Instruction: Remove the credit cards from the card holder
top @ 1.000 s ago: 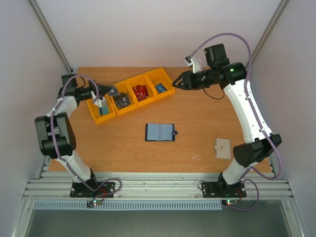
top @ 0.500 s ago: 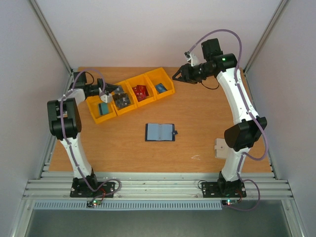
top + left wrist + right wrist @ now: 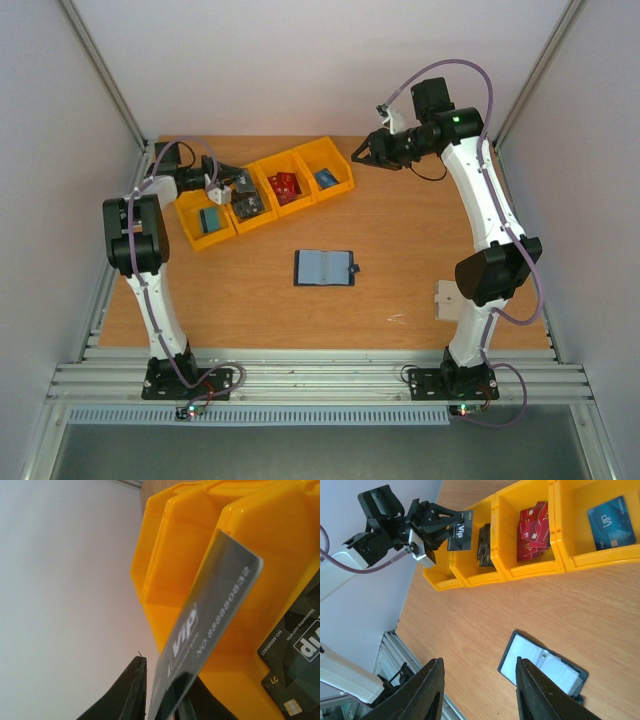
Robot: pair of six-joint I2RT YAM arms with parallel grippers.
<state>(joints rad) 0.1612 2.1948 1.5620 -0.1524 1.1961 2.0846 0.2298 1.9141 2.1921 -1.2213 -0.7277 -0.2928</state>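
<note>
Left gripper (image 3: 447,530) pinches the grey card (image 3: 210,615) above the yellow bins (image 3: 535,569), over the 2nd one. Best let go low, inside the rim. Right gripper (image 3: 479,665), claws apart and empty, hangs off the bins' right end. The card holder (image 3: 324,268) lies open in front of the bins.

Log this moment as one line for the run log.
left gripper: grips dark VIP card over yellow bins | right gripper: open, empty | card holder: open on table

You get bright, even light over the worktop (image 3: 400,200), shadows faint. In the left wrist view the grey VIP card (image 3: 210,615) looks slightly soft, the wall (image 3: 60,580) at left washed pale.
</note>
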